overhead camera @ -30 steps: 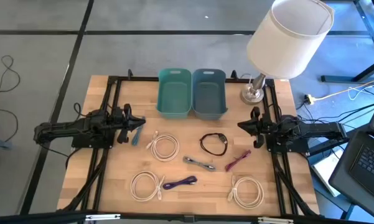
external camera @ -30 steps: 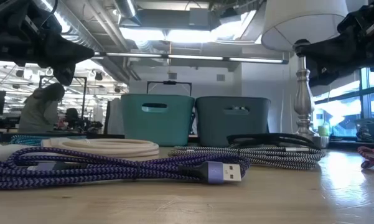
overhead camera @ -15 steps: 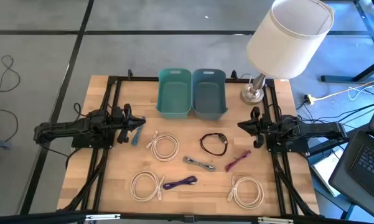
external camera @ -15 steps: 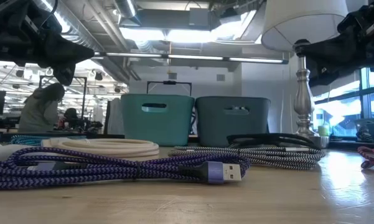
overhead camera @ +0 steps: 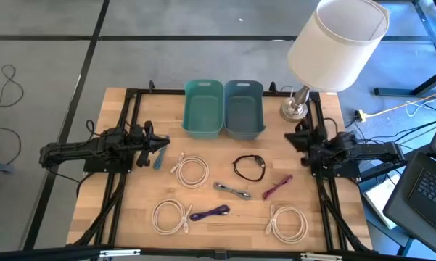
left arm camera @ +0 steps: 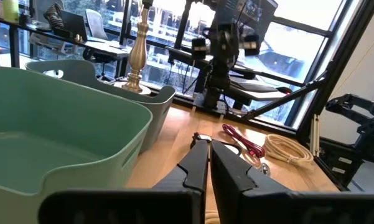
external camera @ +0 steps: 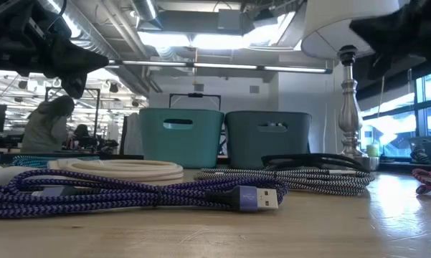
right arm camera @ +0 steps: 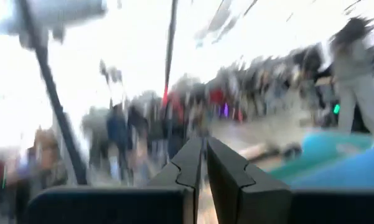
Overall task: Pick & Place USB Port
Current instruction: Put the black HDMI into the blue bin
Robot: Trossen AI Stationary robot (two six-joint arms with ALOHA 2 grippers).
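Note:
Several coiled USB cables lie flat on the wooden table: a purple one (overhead camera: 210,213) with its plug (external camera: 262,199) facing the low camera, a black one (overhead camera: 249,167), a grey braided one (overhead camera: 232,190), a magenta one (overhead camera: 277,187) and three white coils (overhead camera: 191,172). My left gripper (overhead camera: 163,143) (left arm camera: 209,149) hovers shut near the table's left side, by a blue cable (overhead camera: 158,159). My right gripper (overhead camera: 291,135) (right arm camera: 204,149) is shut in the air at the right side, near the lamp's base. Neither touches a cable.
A teal bin (overhead camera: 203,107) and a blue-grey bin (overhead camera: 244,109) stand side by side at the far edge. A lamp (overhead camera: 297,107) with a large white shade (overhead camera: 337,40) stands at the far right corner. A person (external camera: 46,125) sits in the room behind.
My right gripper has risen and swung toward the far edge and the lamp, fast enough that its wrist view is smeared. The left arm and all cables have stayed where they were.

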